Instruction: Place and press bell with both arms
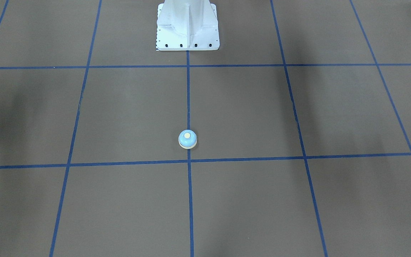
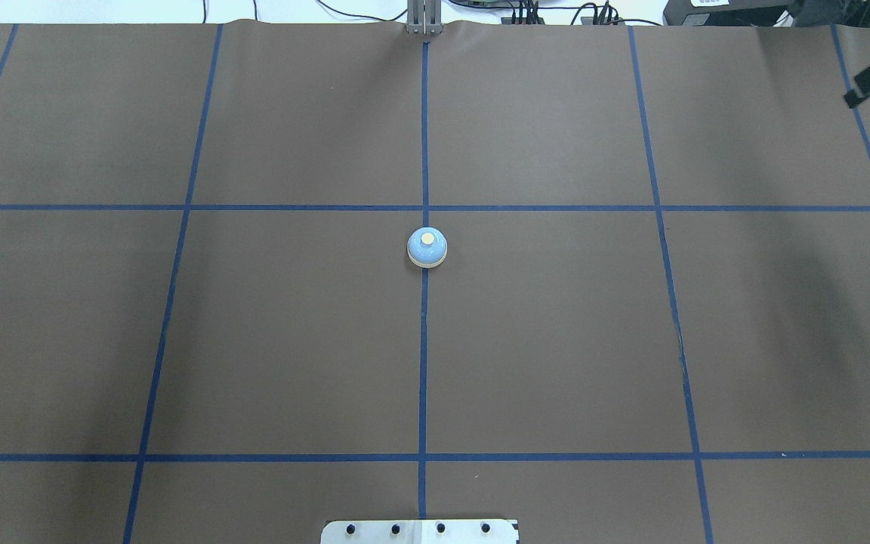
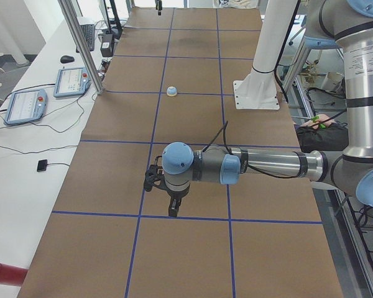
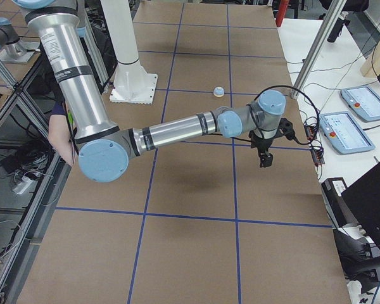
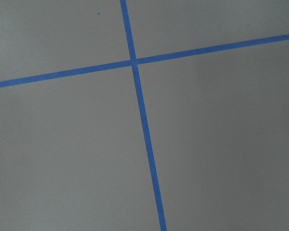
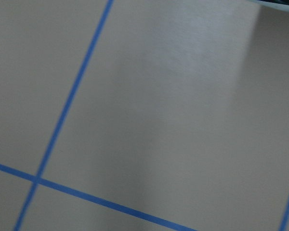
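Overhead exterior is showing the brown paper-covered table (image 2: 291,340) with blue tape lines, and the small light-blue dome bell (image 2: 427,248) standing upright on the centre line. Left gripper (image 3: 172,202) and right gripper (image 4: 264,154) are hanging well apart from it; whether their jaws are parted I cannot tell. Approaching squarely from above should be helping.

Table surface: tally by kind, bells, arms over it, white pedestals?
bell: 1
arms, left arm and right arm: 2
white pedestal: 1
Total: 4
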